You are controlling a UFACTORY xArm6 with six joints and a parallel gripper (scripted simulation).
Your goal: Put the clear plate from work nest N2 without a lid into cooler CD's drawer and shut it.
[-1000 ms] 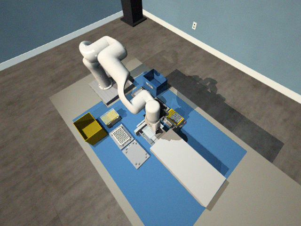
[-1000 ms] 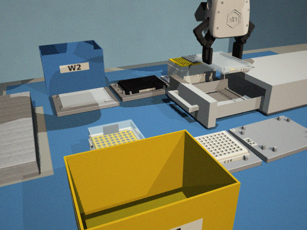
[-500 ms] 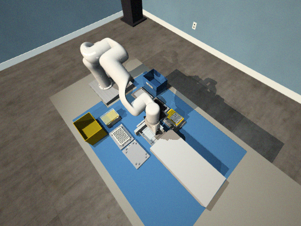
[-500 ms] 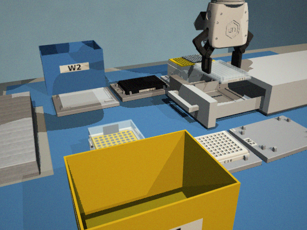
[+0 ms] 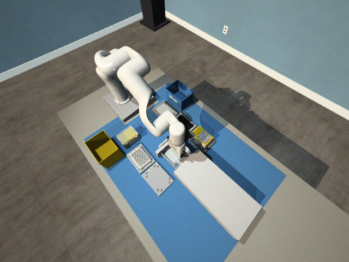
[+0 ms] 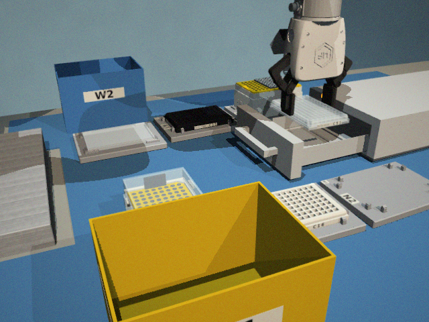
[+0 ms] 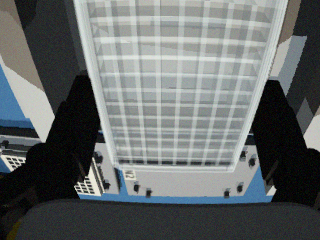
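My gripper [image 6: 308, 100] is shut on the clear plate [image 6: 309, 111], with its two black fingers on the plate's long sides. The plate hangs level just above the open drawer [image 6: 297, 138] of the cooler CD [image 6: 384, 107], over the place nearer the housing. Its long side runs across the drawer. In the wrist view the plate [image 7: 182, 67] fills the middle between the fingers, with the nest N2 past its lower edge. The bar handle [image 6: 255, 141] faces the arm's base. The nest N2 [image 6: 377, 194] is bare. In the overhead view the gripper [image 5: 176, 150] stands over the drawer.
A yellow bin [image 6: 208, 256] stands in front and a blue bin W2 [image 6: 100, 90] at the back left. A black plate [image 6: 197, 119], a lidded plate on its nest [image 6: 117, 138], a white well plate [image 6: 310, 204], a tip box [image 6: 161, 188] and a yellow rack [image 6: 256, 88] lie around.
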